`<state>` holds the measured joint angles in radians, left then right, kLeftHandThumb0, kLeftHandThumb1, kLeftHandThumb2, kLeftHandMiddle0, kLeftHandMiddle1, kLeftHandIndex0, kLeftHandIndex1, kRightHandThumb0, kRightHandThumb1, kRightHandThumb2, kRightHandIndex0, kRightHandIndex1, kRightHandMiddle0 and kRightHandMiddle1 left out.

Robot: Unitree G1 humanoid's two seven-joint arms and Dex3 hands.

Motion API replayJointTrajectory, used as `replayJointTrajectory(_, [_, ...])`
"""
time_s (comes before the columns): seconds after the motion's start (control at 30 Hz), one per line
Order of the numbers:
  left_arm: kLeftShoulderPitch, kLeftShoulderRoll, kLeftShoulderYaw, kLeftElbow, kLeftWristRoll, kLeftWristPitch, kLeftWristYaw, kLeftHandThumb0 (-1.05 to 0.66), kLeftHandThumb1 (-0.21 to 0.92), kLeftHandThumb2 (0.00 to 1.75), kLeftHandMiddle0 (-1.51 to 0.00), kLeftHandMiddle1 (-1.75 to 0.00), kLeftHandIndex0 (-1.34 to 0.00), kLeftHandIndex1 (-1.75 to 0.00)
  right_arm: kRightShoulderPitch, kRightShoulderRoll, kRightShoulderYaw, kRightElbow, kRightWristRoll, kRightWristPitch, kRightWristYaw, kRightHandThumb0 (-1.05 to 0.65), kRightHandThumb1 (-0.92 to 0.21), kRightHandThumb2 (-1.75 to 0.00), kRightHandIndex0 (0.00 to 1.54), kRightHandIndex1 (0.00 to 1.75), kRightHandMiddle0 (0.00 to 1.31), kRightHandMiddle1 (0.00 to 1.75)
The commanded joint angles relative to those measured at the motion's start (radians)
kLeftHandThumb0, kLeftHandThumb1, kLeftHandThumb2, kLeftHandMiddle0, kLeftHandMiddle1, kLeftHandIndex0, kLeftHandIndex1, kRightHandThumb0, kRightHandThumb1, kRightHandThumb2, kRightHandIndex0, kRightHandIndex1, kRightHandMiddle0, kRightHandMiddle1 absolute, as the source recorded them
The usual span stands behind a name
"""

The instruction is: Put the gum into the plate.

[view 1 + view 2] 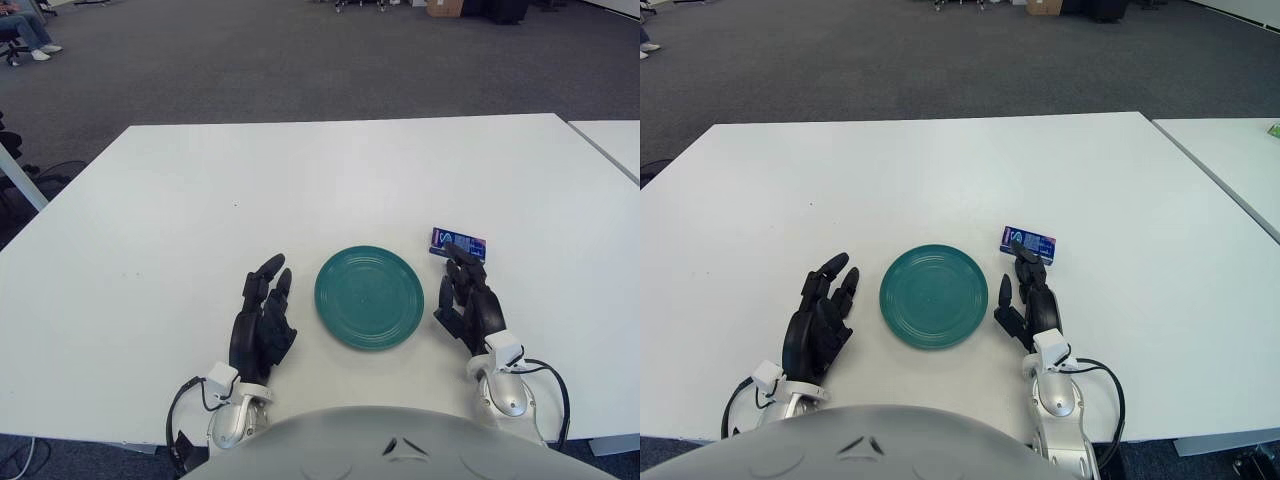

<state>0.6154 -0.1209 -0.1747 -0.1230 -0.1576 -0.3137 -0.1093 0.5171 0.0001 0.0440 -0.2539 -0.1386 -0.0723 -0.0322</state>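
Note:
A blue gum pack (458, 243) lies flat on the white table, just right of and behind the teal plate (369, 297). The plate is empty and sits at the table's front centre. My right hand (470, 298) rests right of the plate with fingers stretched forward; its fingertips (456, 252) reach the near edge of the gum pack, and it holds nothing. My left hand (262, 322) rests open on the table left of the plate. The gum pack also shows in the right eye view (1028, 242).
The white table (300, 190) stretches far back and to both sides. A second white table (610, 140) stands at the right with a gap between. Grey carpet lies beyond.

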Motion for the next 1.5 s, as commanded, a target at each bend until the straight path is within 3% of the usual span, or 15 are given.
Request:
replayJointTrajectory(0.0, [-0.001, -0.001, -0.001, 0.003, -0.004, 0.029, 0.009, -0.99, 0.92, 0.92, -0.39, -0.01, -0.09, -0.94, 0.043, -0.018, -0.002, -0.024, -0.013, 0.062, 0.007, -0.67, -0.92, -0.96, 0.21, 0.0, 0.0, 0.48])
replayJointTrajectory(0.2, [0.0, -0.003, -0.003, -0.003, 0.007, 0.034, 0.016, -0.98, 0.92, 0.93, -0.38, -0.01, -0.06, -0.93, 0.03, -0.052, -0.014, -0.218, -0.133, 0.052, -0.017, -0.69, -0.92, -0.91, 0.22, 0.01, 0.0, 0.54])
replayJointTrajectory(0.43, [-0.01, -0.006, 0.0, 0.009, 0.011, 0.025, 0.016, -0.97, 0.92, 0.94, -0.38, -0.01, -0.08, -0.94, -0.013, -0.113, -0.072, -0.238, -0.315, -0.044, -0.051, -0.73, -0.92, -0.78, 0.33, 0.04, 0.0, 0.76])
replayJointTrajectory(0.63, [-0.022, -0.007, 0.005, 0.024, 0.0, 0.021, 0.01, -0.96, 0.92, 0.93, -0.39, -0.01, -0.07, -0.94, -0.106, -0.184, -0.118, -0.229, -0.561, -0.138, -0.12, -0.77, -0.92, -0.7, 0.41, 0.05, 0.03, 0.9])
replayJointTrajectory(0.77, [-0.035, -0.007, 0.004, 0.042, 0.006, 0.006, 0.01, -0.96, 0.92, 0.93, -0.39, -0.01, -0.06, -0.93, -0.196, -0.236, -0.129, -0.271, -0.733, -0.1, -0.058, -0.77, -0.92, -0.64, 0.42, 0.06, 0.04, 0.93])
replayJointTrajectory(0.87, [-0.042, -0.008, 0.004, 0.052, 0.004, -0.001, 0.008, -0.96, 0.92, 0.93, -0.39, -0.01, -0.05, -0.93, -0.24, -0.268, -0.133, -0.282, -0.804, -0.08, -0.009, -0.78, -0.92, -0.59, 0.45, 0.06, 0.06, 0.94])
replayJointTrajectory(1.1, [-0.049, -0.013, 0.001, 0.06, -0.013, -0.017, -0.001, -0.94, 0.92, 0.91, -0.39, -0.01, -0.04, -0.92, -0.375, -0.358, -0.085, -0.178, -0.922, -0.015, 0.087, -0.79, -0.92, -0.51, 0.5, 0.08, 0.08, 0.98])
replayJointTrajectory(1.47, [-0.043, -0.013, -0.004, 0.046, -0.024, -0.019, -0.007, -0.93, 0.92, 0.91, -0.39, -0.01, -0.02, -0.92, -0.527, -0.448, 0.033, 0.131, -0.944, 0.02, 0.086, -0.81, -0.92, -0.57, 0.43, 0.04, 0.01, 0.91])
